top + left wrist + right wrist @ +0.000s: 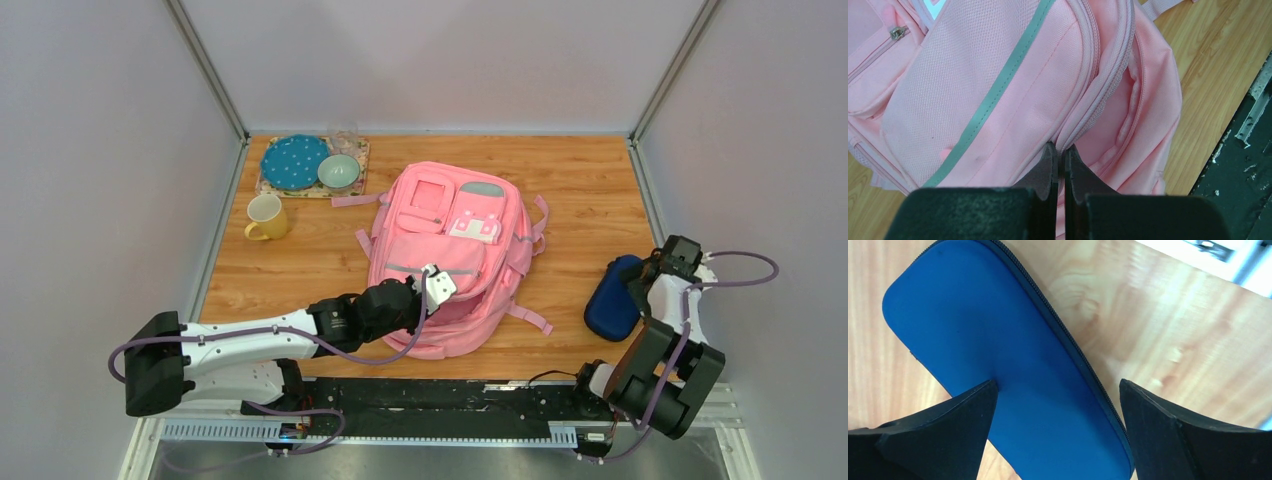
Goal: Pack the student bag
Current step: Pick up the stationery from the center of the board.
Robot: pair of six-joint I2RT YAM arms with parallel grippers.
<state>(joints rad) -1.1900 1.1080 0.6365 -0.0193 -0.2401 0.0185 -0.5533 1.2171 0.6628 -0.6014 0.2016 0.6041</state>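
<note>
Left claw point(1060, 150) pinched narrow at the zip point(1088, 115) of the large pink fabric backpack point(998, 75); we should pull steadily. Right claw point(1058, 385) wide over small blue case point(973, 330).

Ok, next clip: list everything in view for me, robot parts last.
student bag: 1, pink, lying mid-table
case: 1, dark blue, table's right side
plate: 1, dotted blue, on the placemat
bowl: 1, pale green, beside the plate
glass: 1, clear, behind the bowl
mug: 1, yellow, left, near the placemat
placemat: 1, patterned, far left corner
table: 1, wood
left gripper: 1, black, shut, tips at the bag's zip seam
right gripper: 1, black, open over the case
</note>
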